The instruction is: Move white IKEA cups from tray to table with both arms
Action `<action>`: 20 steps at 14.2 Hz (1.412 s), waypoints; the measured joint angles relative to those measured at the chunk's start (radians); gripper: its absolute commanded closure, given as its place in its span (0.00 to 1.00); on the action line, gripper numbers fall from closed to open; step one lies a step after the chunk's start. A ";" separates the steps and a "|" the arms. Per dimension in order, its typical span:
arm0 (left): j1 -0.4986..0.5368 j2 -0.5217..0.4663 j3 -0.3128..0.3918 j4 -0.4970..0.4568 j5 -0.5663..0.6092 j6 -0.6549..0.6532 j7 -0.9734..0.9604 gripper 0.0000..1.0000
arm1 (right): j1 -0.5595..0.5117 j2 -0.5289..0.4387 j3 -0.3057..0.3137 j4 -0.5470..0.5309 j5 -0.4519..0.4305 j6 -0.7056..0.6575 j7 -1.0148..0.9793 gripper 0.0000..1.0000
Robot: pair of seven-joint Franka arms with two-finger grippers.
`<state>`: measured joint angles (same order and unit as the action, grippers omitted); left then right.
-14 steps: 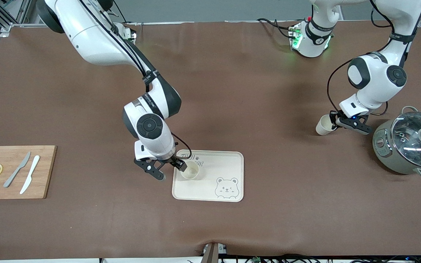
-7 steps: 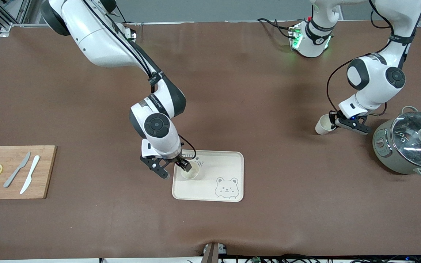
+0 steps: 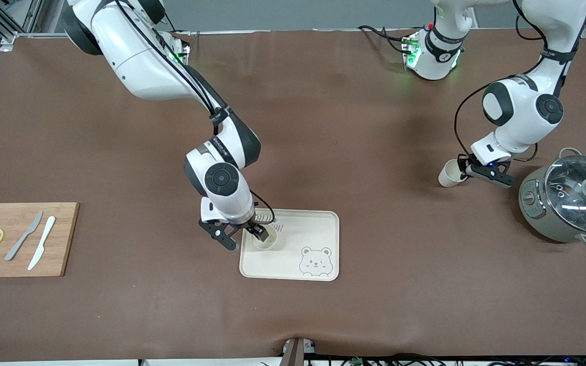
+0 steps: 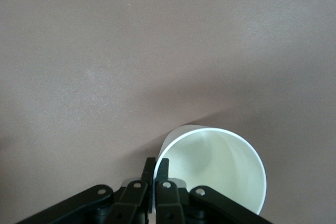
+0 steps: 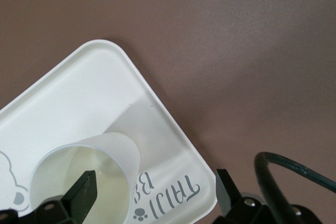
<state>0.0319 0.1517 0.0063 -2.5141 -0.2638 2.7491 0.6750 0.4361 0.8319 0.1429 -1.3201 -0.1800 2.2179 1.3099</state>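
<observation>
One white cup stands upright on the cream bear-printed tray, in the corner toward the right arm's end. My right gripper hangs open over it, one finger above the cup's mouth and the other outside the tray's edge. The right wrist view shows the same cup, the tray and my right gripper with wide-apart fingers. My left gripper is shut on the rim of the second white cup, which is upright beside the pot. In the left wrist view, that cup has its wall pinched by my left gripper.
A grey-green pot with a glass lid stands at the left arm's end, close to the left gripper. A wooden cutting board with two knives and lemon slices lies at the right arm's end. Brown table surface surrounds the tray.
My right gripper has shifted a little toward the tray, staying open over the cup there. The left gripper and its cup have barely moved.
</observation>
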 measured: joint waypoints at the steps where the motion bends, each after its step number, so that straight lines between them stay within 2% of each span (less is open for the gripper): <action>1: 0.000 0.000 0.000 0.000 0.000 0.000 0.000 1.00 | 0.000 0.004 -0.001 0.000 -0.002 0.007 0.000 0.00; 3: 0.000 0.000 0.000 0.000 0.000 0.000 0.000 0.97 | 0.000 0.011 -0.001 0.000 -0.005 0.012 0.000 0.00; 4: 0.000 0.000 0.000 0.000 0.000 0.000 0.000 0.90 | 0.000 0.013 -0.001 0.000 -0.006 0.013 0.000 0.00; 7: 0.000 0.001 0.000 0.001 0.000 0.000 0.000 0.58 | 0.001 0.017 -0.001 0.000 -0.008 0.024 0.000 0.00; 9: 0.000 0.001 0.000 0.001 0.000 0.000 0.000 0.45 | 0.003 0.018 -0.001 0.000 -0.008 0.027 0.001 0.12; 13: 0.000 0.001 0.000 0.002 0.000 0.002 0.000 0.41 | 0.004 0.018 -0.001 0.000 -0.009 0.029 0.012 0.41; 18: 0.000 0.001 0.000 0.003 0.000 0.002 0.000 0.40 | 0.006 0.018 -0.001 0.003 -0.009 0.031 0.022 0.61; 20: 0.000 0.001 0.000 0.006 0.000 0.004 0.000 0.35 | 0.008 0.018 -0.001 0.003 -0.009 0.032 0.023 0.71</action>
<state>0.0319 0.1523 0.0063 -2.5081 -0.2639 2.7534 0.6750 0.4440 0.8504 0.1417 -1.3167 -0.1886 2.2495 1.3329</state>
